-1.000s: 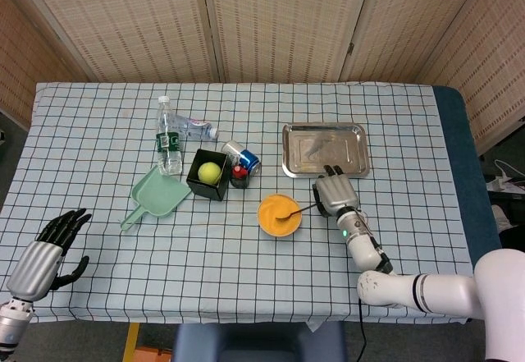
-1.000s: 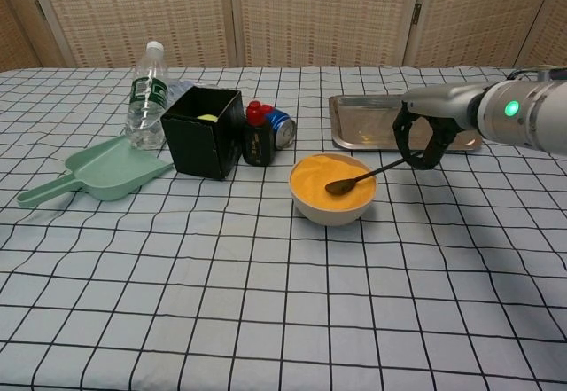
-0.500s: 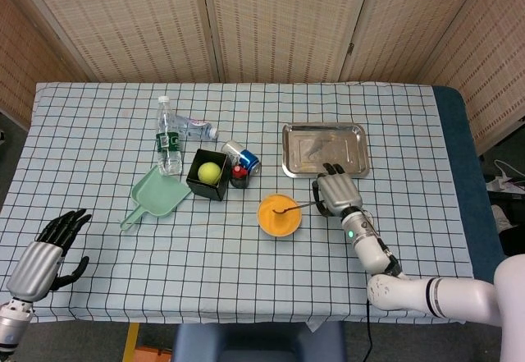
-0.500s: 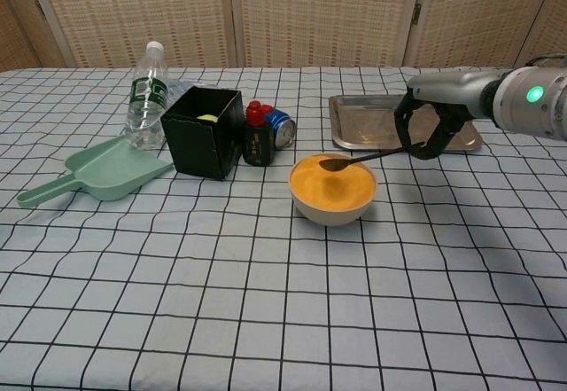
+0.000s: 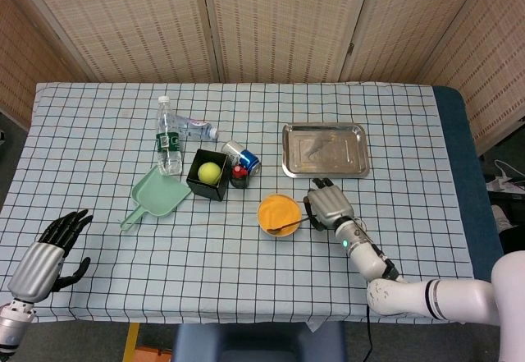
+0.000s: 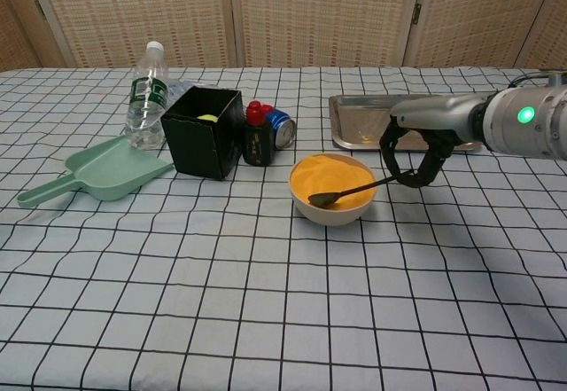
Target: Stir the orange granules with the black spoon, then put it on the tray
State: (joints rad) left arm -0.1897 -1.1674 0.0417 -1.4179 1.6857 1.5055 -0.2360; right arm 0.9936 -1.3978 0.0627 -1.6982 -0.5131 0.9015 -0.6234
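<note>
Right robot hand [image 6: 415, 153] clamped on the handle of the black spoon [image 6: 347, 192], now pulled back toward the near rim of the bowl [image 6: 332, 210]. Half a second ago lifted clear above the orange granules [image 6: 330, 176]; now dipped again, with the spoon's scoop at the front edge of the heap. Before that, sunk in the middle. Reads as stirring under way, sweeping round the bowl, not yet finished. Tray [image 5: 326, 150] bare and waiting on the worktop [image 5: 98, 247] just beyond the right robot hand, so only a short carry once stirring ends.

Left robot hand [image 5: 49, 251] idle at the near left corner, fingers apart, holding nothing, unmoved.

Elsewhere: black box [image 6: 203, 131] with a yellow ball [image 5: 209, 172] inside, small dark bottle [image 6: 258, 139] and tipped can [image 6: 281, 127] just left of the bowl, water bottle [image 6: 145, 97], green scoop [image 6: 93, 171]. All left of the bowl, none between spoon and tray; path judged open.
</note>
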